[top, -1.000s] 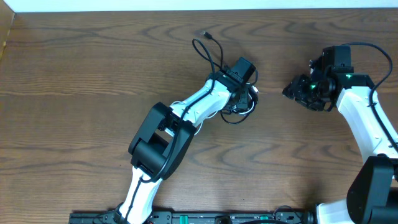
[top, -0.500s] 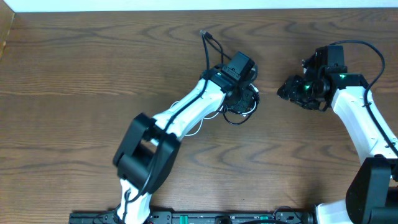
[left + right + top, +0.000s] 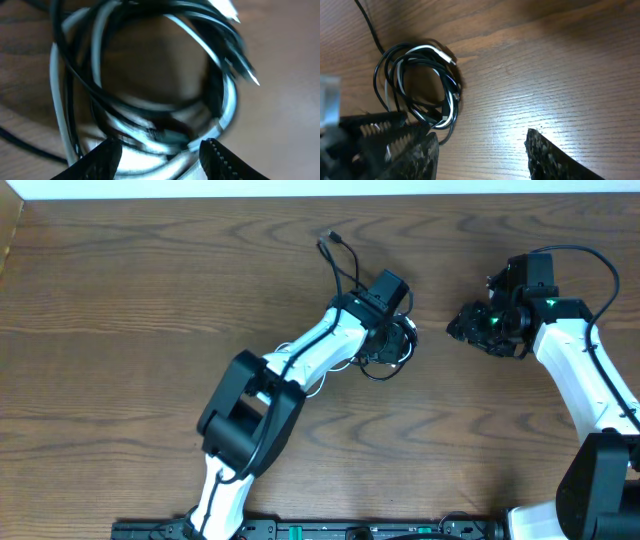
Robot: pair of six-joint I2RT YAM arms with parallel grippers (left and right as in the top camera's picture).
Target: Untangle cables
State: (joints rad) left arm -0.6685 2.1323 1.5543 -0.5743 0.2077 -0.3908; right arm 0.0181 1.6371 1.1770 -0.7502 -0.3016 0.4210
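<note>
The black cord (image 3: 337,265) sends one loose tail up and to the left of the coil (image 3: 420,85), ending in a small plug. The coil is black cord and white cord (image 3: 59,95) wound through each other in one roundish ring, flat on the table (image 3: 150,300). It has no real long axis (the tail is its only straight run). The left gripper (image 3: 162,157) hangs right over the coil, its jaws apart astride the near edge and clamping nothing. Well to the right of the coil, the right gripper (image 3: 480,155) is likewise spread and empty. The left arm is plainly the nearer.
</note>
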